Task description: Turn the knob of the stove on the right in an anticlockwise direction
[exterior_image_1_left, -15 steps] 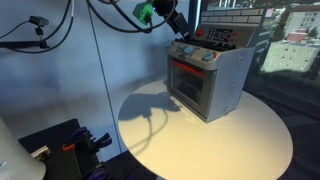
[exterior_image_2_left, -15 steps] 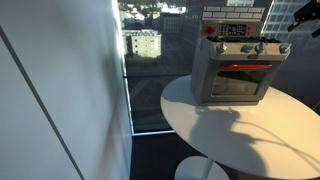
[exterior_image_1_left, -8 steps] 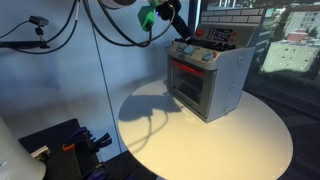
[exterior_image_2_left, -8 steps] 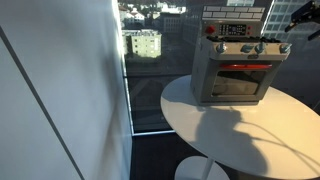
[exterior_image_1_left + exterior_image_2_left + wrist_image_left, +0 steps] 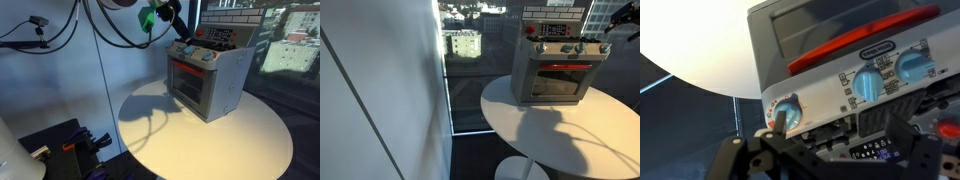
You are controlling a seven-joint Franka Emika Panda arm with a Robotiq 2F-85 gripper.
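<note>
Stove [image 5: 205, 80] on worktop [image 5: 200, 145]: knobs [image 5: 868, 85] just below your gripper [image 5: 180, 32], none visibly held; gripper's fully open; judged: approach only, whole anticlockwise turn left to you

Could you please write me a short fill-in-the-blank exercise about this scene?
The stove stands on a round ___ table. Its door has a ___ handle. In the wrist view, the uppermost knob is ___.
Missing words: white; red; blue.
</note>
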